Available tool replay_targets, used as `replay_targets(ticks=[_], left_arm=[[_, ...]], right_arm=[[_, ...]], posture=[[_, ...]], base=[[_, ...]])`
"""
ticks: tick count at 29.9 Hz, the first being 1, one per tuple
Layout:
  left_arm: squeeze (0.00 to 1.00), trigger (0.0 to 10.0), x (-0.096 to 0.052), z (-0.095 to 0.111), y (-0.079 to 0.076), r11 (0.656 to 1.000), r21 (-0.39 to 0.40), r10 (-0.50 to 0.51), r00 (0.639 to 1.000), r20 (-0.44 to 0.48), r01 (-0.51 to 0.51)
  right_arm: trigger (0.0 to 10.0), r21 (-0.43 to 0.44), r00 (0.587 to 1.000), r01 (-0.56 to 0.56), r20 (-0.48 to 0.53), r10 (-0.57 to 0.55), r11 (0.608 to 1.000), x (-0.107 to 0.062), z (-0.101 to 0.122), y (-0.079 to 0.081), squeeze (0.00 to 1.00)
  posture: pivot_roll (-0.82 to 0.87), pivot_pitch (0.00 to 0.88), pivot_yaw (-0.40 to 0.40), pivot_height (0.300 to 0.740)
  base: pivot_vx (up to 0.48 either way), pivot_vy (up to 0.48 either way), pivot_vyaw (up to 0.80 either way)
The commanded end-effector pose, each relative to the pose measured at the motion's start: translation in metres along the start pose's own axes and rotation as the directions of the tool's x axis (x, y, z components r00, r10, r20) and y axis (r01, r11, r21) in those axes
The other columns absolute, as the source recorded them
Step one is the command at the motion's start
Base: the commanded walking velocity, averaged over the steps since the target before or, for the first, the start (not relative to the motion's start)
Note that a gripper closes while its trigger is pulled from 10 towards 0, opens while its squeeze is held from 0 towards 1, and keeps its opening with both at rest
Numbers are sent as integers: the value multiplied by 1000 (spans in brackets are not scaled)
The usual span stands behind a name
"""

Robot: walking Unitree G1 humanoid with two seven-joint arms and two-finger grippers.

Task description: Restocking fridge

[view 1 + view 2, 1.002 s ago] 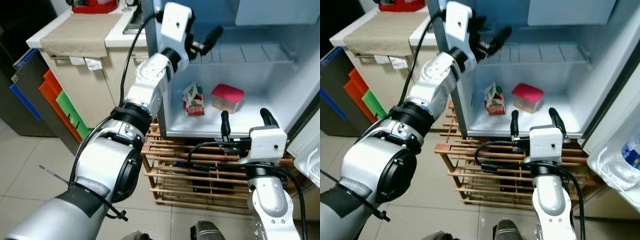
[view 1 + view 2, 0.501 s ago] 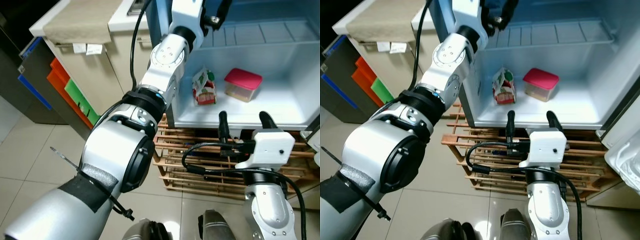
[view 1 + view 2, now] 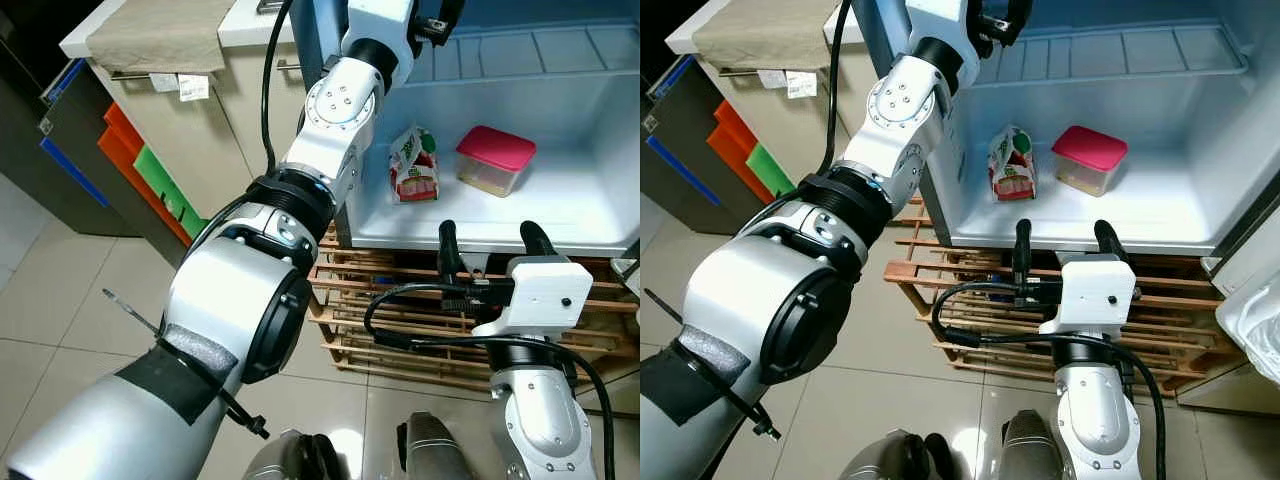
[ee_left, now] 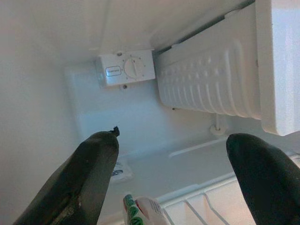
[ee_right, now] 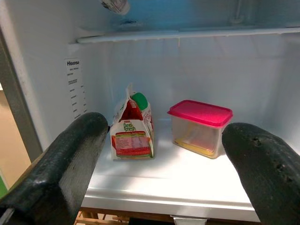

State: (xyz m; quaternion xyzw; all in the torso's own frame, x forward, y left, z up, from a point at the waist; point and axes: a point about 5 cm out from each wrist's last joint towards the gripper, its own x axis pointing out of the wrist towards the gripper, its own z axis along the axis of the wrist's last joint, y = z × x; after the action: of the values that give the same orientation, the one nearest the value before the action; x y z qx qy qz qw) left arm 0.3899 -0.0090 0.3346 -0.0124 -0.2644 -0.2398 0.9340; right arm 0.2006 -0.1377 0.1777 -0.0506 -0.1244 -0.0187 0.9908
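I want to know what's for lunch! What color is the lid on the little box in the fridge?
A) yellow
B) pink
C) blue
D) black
B: the small clear box on the fridge's bottom shelf wears a pink lid, and it stands beside the juice carton.

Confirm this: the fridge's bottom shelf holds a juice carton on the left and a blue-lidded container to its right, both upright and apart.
Not quite: the lid is pink, not blue. The right wrist view shows the carton standing upright on the bottom shelf, with the pink-lidded container to its right and a gap between them. The rest holds.
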Motion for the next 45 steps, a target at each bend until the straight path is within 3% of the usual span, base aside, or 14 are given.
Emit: replay_targets(ticks=[1,11,12,13,14,16,17,24,26,31,36,39,42,45], left_arm=[[0,10000,-3,-10,9,1000,-6,30,997,-64,-30],[0,10000,-3,-10,9,1000,-6,30,997,-64,-30],[0,10000,-3,-8,7,996,61,61,997,-42,-59],[0,10000,-3,-8,7,996,61,61,997,-42,-59],[1000,10000,-6,-22,-11,998,47,41,994,-104,-36],[1000,10000,-12,-37,-36,1000,26,0,985,-172,4],[1000,10000,-11,-35,-42,998,60,-15,987,-158,25],[1000,10000,-6,-21,-52,987,147,-52,996,-77,63],[1000,10000,-4,-15,-56,976,208,-61,998,-28,66],[1000,10000,1,0,-55,975,216,-60,997,50,48],[1000,10000,4,3,-51,992,122,-37,999,31,33],[1000,10000,2,-11,-43,999,-32,10,997,-82,-13],[1000,10000,-1,-22,-39,981,-192,12,988,-154,-42],[1000,10000,-1,-20,-42,976,-215,-12,991,-132,-16]], right_arm=[[10000,24,1000,-7,12,7,1000,0,4,2,0],[10000,24,1000,-7,12,7,1000,0,4,2,0],[10000,30,1000,-6,9,6,1000,-2,9,2,0],[10000,30,1000,-6,9,6,1000,-2,9,2,0],[10000,20,1000,-1,-18,1,1000,-10,11,2,0],[10000,7,999,7,-52,-7,1000,-19,11,2,0],[10000,3,998,10,-57,-9,1000,-20,10,2,0],[10000,1,998,10,-57,-10,1000,-18,9,2,0],[10000,-3,998,12,-63,-12,1000,-18,10,1,0],[10000,-6,998,9,-57,-9,1000,-15,10,1,0],[10000,-7,999,6,-49,-6,1000,-12,11,1,0],[10000,-7,999,5,-46,-5,1000,-10,10,0,0],[10000,-7,999,3,-42,-3,1000,-9,10,-1,0],[10000,-7,999,4,-41,-4,1000,-8,10,-1,0]], posture=[[-372,198,212,711],[-372,198,212,711],[-388,221,219,711],[-388,221,219,711],[-406,286,212,711],[-404,285,213,711],[-404,285,213,711],[-398,272,211,711],[-394,264,207,711],[-388,255,200,711],[-381,244,194,711],[-378,237,189,711],[-377,229,186,711],[-373,223,182,711]], base=[[0,0,0],[0,0,0],[0,0,0],[0,0,0],[0,0,0],[0,0,0],[0,0,0],[0,0,0],[0,0,0],[0,0,0],[0,0,0],[0,0,0],[0,0,0],[0,0,0]])
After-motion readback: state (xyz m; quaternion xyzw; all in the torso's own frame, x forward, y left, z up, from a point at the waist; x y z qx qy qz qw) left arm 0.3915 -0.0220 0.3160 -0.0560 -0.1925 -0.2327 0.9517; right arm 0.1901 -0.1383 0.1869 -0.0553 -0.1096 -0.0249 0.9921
